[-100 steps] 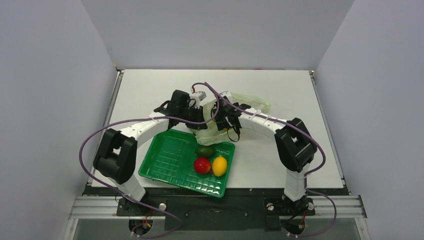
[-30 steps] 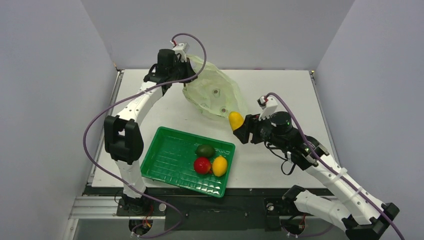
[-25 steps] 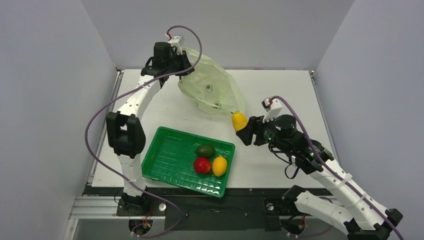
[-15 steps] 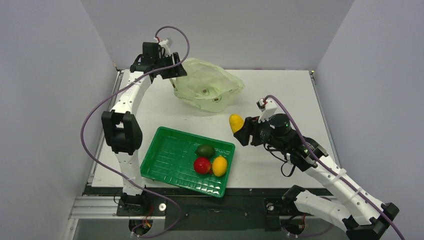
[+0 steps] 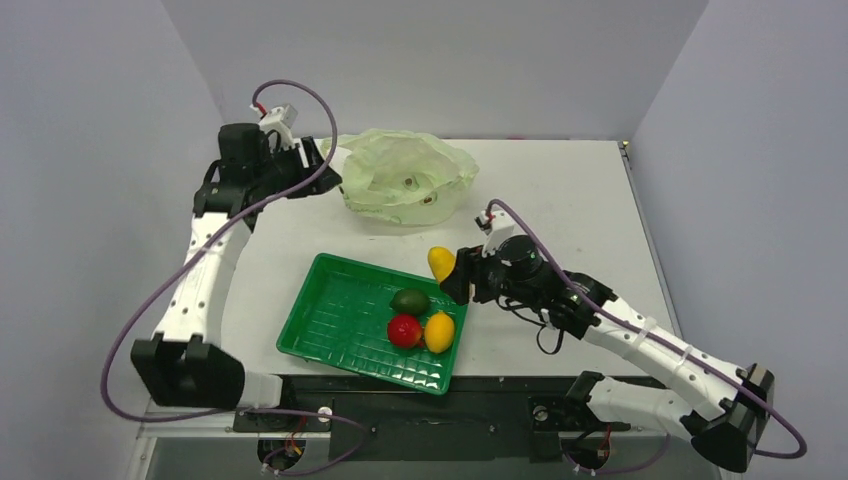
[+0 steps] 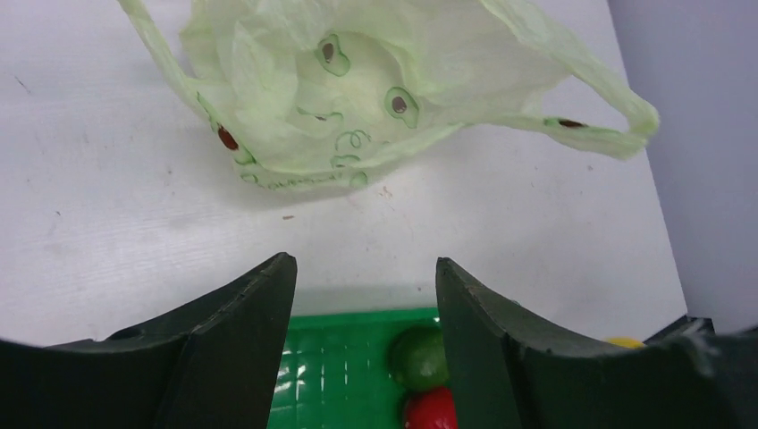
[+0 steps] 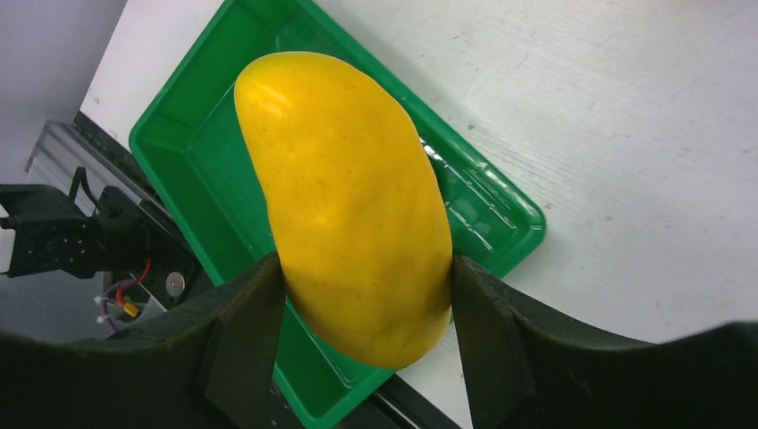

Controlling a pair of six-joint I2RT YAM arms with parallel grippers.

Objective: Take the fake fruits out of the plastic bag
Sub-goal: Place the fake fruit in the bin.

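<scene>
Now | right jaws clenched on mango (image 5: 439, 262), held above tray (image 5: 330, 325) rim, likely to join three fruits (image 5: 404, 330) there | left jaws released, empty | bag (image 5: 400, 182) slumps on worktop (image 5: 560, 190), apparently emptied

white table (image 5: 580, 190) carries the plastic bag (image 5: 405, 185) (crumpled, far side) and a green tray (image 5: 330, 325).

A white table (image 5: 570, 180) fills the booth, its matte top faintly scuffed and speckled with small dark marks. Plain, pale grey-lilac walls close it in on three sides: a back wall (image 5: 430, 60), a left wall (image 5: 90, 180) and a right wall (image 5: 760, 200). Along the table's near edge runs a silver aluminium rail (image 5: 170, 420). The light is soft and even, casting only faint shadows.
</scene>
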